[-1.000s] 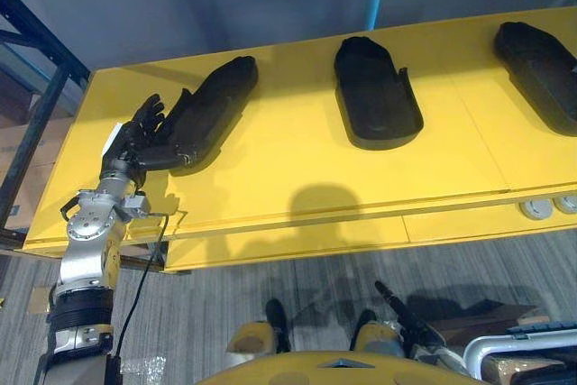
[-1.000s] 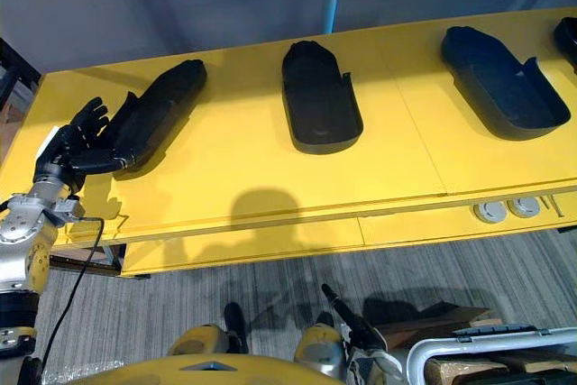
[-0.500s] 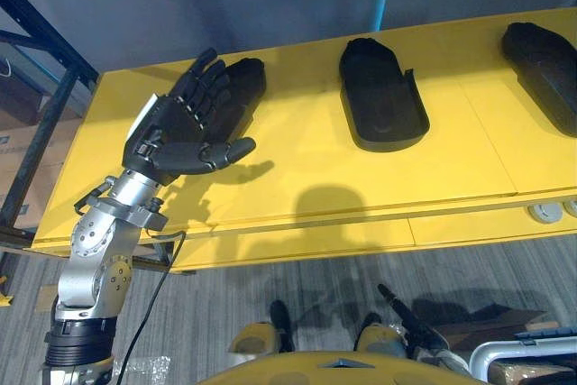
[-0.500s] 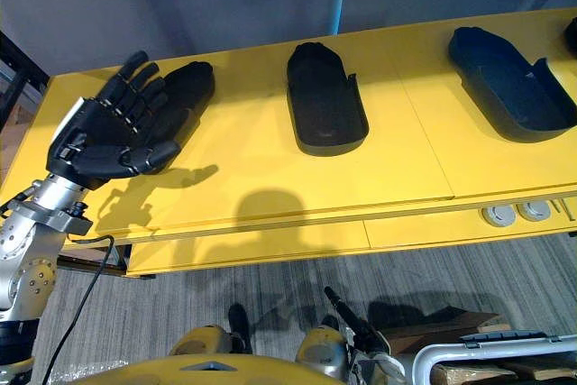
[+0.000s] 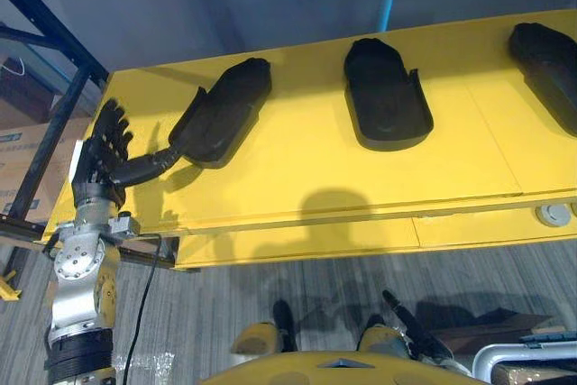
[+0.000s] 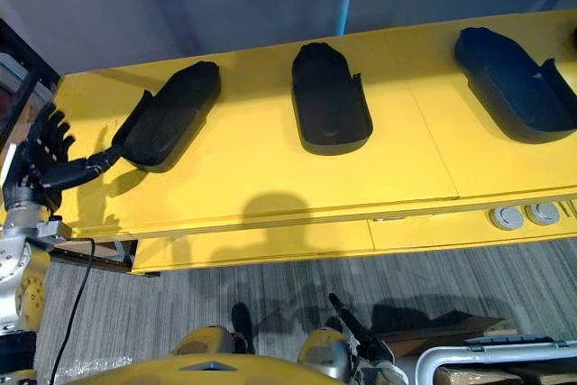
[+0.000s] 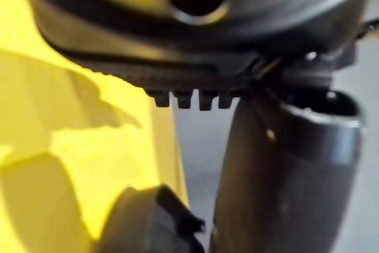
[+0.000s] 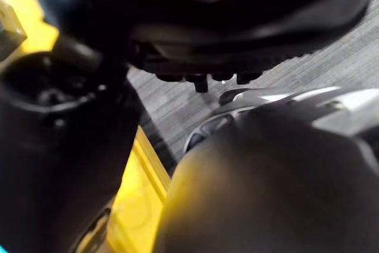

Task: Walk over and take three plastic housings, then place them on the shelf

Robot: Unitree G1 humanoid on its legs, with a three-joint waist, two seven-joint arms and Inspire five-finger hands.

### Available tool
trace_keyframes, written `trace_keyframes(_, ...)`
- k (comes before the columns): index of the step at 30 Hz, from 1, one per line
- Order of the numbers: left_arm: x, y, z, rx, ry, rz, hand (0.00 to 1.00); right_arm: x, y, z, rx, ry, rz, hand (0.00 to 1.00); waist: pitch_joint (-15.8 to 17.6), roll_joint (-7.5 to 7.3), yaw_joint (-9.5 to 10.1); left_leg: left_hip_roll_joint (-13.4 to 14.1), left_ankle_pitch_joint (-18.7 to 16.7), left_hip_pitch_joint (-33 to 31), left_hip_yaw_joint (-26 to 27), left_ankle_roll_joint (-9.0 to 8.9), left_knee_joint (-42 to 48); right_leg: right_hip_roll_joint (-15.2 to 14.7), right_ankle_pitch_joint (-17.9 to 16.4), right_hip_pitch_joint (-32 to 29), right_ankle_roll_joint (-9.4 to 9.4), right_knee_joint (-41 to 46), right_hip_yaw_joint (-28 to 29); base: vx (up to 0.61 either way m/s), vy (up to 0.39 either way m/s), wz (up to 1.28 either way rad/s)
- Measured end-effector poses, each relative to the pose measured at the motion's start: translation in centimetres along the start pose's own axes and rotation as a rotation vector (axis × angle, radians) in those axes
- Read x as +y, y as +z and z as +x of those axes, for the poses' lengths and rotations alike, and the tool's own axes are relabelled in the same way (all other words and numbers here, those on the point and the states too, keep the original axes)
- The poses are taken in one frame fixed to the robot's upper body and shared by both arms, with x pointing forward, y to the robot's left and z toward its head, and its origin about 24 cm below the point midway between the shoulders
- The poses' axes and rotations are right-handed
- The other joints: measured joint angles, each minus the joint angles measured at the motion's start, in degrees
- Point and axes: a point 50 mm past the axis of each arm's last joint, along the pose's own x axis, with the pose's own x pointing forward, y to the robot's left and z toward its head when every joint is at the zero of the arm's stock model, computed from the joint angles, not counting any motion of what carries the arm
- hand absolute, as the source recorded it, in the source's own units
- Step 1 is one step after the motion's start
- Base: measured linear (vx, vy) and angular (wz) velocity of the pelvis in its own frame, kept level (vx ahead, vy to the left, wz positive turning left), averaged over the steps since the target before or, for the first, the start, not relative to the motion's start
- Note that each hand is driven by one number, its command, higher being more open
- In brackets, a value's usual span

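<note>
On the yellow table three black plastic housings lie in a row, hollow sides up and well apart from one another. The left housing has its long axis on a diagonal: its rounded tip points to the far right, and its wider end with the raised wall faces the near left. The middle housing runs almost straight away from the robot, rounded end farthest. The right housing slants the other way, from far left to near right.

The left hand is raised at the table's left end, to the near left of the left housing's wide end. Its fingers are straight and fanned upward, holding nothing. Its thumb reaches out sideways toward the housing — the tip is at or just beside the wall of that end, but actual contact cannot be made out. In the left wrist view the thumb stands over the table's edge with a dark rounded shape just beside it.

The right hand is a dark blur in its own wrist view — its state cannot be told.

Two round objects lie on a lower yellow shelf, below the table's front edge at the right. A dark rack stands beyond the table's left end.
</note>
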Motion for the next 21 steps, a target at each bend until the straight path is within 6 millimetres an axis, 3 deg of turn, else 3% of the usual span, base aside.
trace_keyframes(7, 0.2, -0.4, 0.0, 0.026, 0.055, -0.005, 1.0, 0.7, 0.9, 0.2, -0.024, 0.019, -0.002, 1.0, 0.2, -1.08, 0.62, -0.1, 0.0, -0.2, -0.2, 0.0, 0.2, 0.2, 0.0, 0.0, 0.0, 0.0, 0.0, 0.0, 0.001, 0.01)
trace_keyframes(21, -2.9, -0.8, 0.0, 0.012, -0.334, -0.27, 1.0, 1.2, 1.0, 0.3, -0.027, 0.039, -0.02, 1.0, 0.4, -1.52, 0.3, 0.3, -0.4, 0.2, 1.3, -0.33, 0.0, 0.7, 0.0, -0.3, -0.01, -0.1, 1.7, 0.0, 0.004, -0.05)
